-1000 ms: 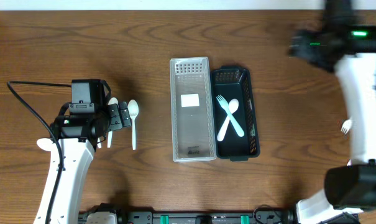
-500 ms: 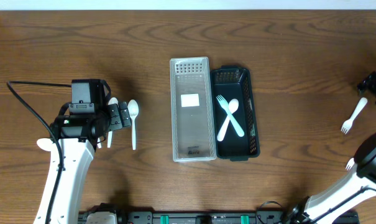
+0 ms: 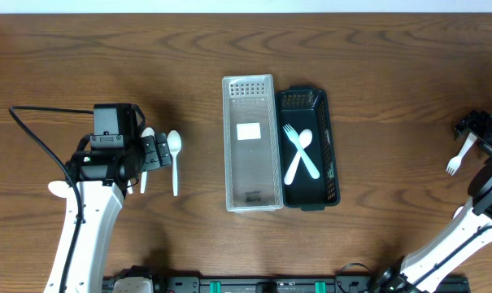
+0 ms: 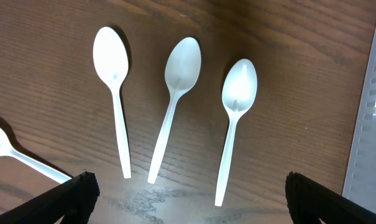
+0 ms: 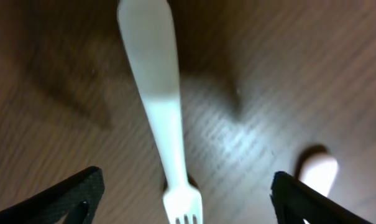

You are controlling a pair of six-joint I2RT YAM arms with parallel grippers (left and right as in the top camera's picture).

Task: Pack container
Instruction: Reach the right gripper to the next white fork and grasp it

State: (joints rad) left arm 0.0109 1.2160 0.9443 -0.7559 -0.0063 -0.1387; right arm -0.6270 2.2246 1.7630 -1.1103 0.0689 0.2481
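Note:
A black basket [image 3: 333, 163] at table centre holds a white fork [image 3: 293, 153] and a white spoon [image 3: 308, 155]. A clear tray [image 3: 251, 142] lies against its left side. My left gripper [image 3: 152, 152] is open and empty, well above three white spoons [image 4: 116, 112] [image 4: 175, 99] [image 4: 234, 118] lying side by side; its fingertips [image 4: 191, 199] are near the handle ends. My right gripper [image 3: 477, 129] is open and empty at the far right edge, over a white fork [image 3: 459, 156]. In the right wrist view the fork [image 5: 160, 112] lies between the fingers [image 5: 184, 202], tines toward the camera.
A fourth spoon [image 4: 13, 152] lies left of the three; its bowl also shows in the overhead view [image 3: 57, 189]. Another white utensil end [image 5: 318, 171] lies near the fork, seen also in the overhead view [image 3: 457, 214]. The clear tray's edge [image 4: 371, 124] is right of the spoons.
My right arm has swung from the back right of the table out to the far right edge and come down over the fork. The left arm and spoons have not moved.

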